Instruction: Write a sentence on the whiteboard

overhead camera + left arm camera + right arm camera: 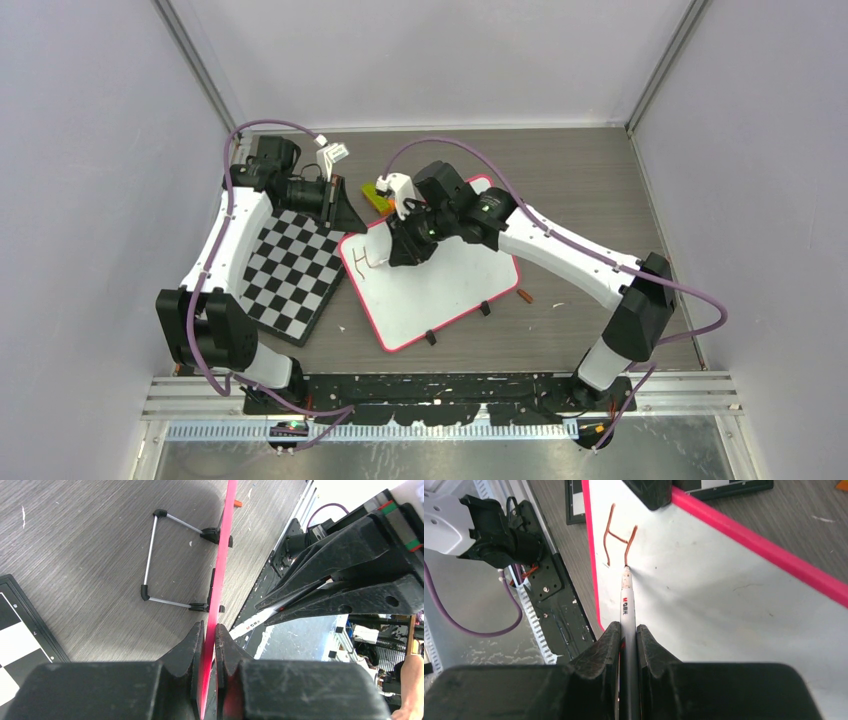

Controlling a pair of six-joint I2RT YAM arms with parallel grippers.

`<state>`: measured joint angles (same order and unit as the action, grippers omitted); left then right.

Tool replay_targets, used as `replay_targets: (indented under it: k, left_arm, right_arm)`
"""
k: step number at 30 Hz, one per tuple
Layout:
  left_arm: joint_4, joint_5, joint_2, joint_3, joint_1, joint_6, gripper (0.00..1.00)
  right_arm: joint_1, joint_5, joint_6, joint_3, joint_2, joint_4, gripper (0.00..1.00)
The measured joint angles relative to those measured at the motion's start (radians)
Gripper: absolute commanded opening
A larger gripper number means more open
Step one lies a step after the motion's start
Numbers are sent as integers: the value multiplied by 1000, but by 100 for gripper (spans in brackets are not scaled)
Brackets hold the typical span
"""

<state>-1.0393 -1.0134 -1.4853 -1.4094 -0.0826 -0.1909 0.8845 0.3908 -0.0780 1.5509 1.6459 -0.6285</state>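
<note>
The whiteboard (450,285) lies slanted at the table's middle, its pink-red rim and two black clip feet toward me. The sentence (365,262) is a single reddish-brown "H" near the board's left end, clear in the right wrist view (620,542). My right gripper (400,250) is shut on a white marker (626,605), whose tip touches the board (724,610) at the foot of the H's right stroke. My left gripper (345,215) is shut on the board's far left corner; in the left wrist view the red rim (222,555) runs edge-on between its fingertips (210,630).
A black-and-white checkerboard (290,270) lies left of the whiteboard, partly under it. A yellow-green object (375,195) sits beyond the board's far corner. A small orange piece (525,296) lies on the table right of the board. A wire stand (150,555) folds out under the board.
</note>
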Motion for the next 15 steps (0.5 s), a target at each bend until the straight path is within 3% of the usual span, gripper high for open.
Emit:
replay_targets:
  k: [15]
  left_arm:
    - [-1,-10,0,0,0,1,0]
  right_arm:
    - [-5,16,1,-9,-19,-10,0]
